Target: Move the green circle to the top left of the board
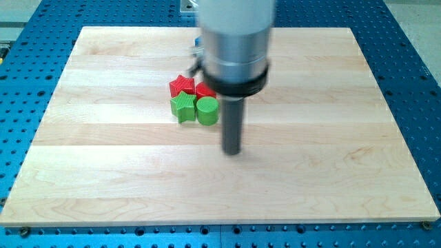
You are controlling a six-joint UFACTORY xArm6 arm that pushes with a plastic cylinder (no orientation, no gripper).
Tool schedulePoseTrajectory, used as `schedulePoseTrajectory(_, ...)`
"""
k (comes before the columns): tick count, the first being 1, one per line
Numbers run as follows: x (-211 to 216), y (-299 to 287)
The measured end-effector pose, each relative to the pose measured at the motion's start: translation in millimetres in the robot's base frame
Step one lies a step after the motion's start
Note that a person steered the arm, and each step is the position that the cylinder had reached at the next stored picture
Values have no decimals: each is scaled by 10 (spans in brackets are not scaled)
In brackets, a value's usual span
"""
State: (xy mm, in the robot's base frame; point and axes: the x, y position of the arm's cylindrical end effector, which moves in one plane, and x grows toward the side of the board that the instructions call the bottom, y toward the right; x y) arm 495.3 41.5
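Observation:
The green circle (207, 109) sits near the board's middle, a little toward the view's top. It touches a green star (182, 108) on its left. A red star (182, 85) and another red block (204, 90) lie just above them, in one tight cluster. My tip (233, 151) rests on the wooden board (103, 158), to the right of and below the green circle, a short gap away from it. The arm's grey body hides part of the board above the cluster.
A blue block (197, 45) shows partly at the arm's left edge near the view's top, mostly hidden. The board lies on a blue perforated table (27, 83) that surrounds it on all sides.

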Motion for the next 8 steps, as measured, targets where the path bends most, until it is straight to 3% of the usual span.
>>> schedulePoseTrajectory(1, -293, -324)
schedulePoseTrajectory(2, -420, -1067)
schedulePoseTrajectory(3, -395, -1031)
schedulePoseTrajectory(5, -843, -235)
schedulePoseTrajectory(7, -685, -1402)
schedulePoseTrajectory(8, -1062, -1950)
